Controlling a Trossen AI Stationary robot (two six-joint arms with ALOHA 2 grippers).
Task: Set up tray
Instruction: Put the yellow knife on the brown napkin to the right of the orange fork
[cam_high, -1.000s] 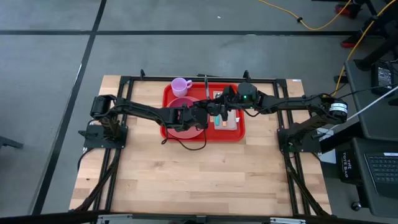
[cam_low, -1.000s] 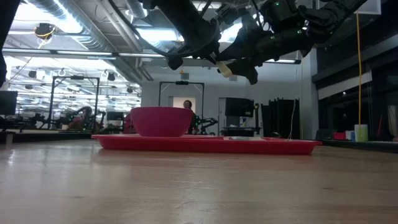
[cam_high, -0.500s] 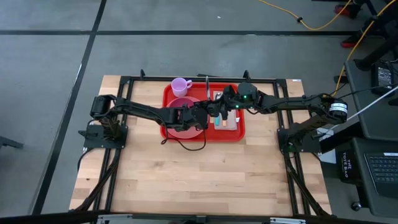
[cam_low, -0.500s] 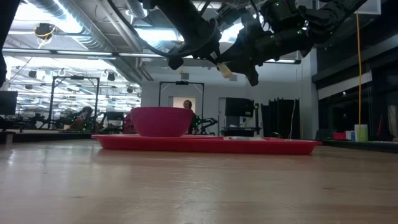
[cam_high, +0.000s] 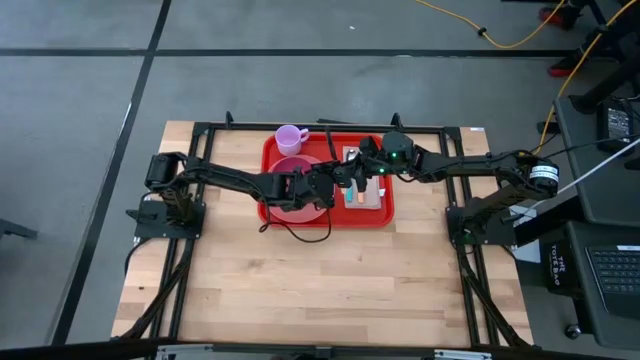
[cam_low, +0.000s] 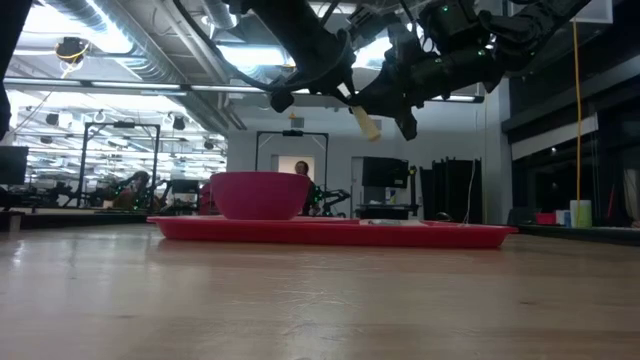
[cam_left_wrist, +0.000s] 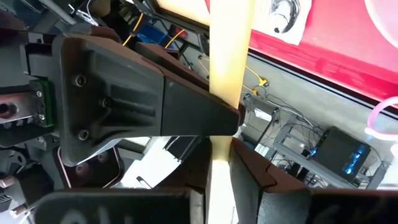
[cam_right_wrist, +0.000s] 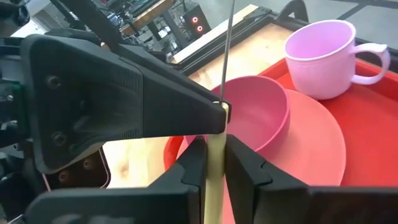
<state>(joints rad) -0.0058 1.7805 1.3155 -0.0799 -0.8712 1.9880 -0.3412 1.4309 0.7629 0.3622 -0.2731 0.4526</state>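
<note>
Above the red tray my two grippers meet, both shut on one utensil with a pale yellow handle and a thin metal shaft. My left gripper comes from the table's left, my right gripper from the right. On the tray stand a pink bowl on a round pink plate, a lilac mug at the far left corner, and a pale napkin with small items on it. My left gripper pinches the yellow handle between its two fingers, the handle running across them. The utensil is lifted clear, high above the tray. My right gripper pinches the same handle between its two fingers, just beside the left gripper's fingertip. It comes from the table's right. The handle's free end slants down below both grippers.
The tray lies at the table's far middle between the two arm mounts. The wide wooden tabletop nearer to the front bears nothing. A black frame runs round the far edge.
My right gripper has shut on the utensil's handle, which my left gripper keeps holding. Both arms have stayed in place above the tray. The handle's free end now slants a little lower.
</note>
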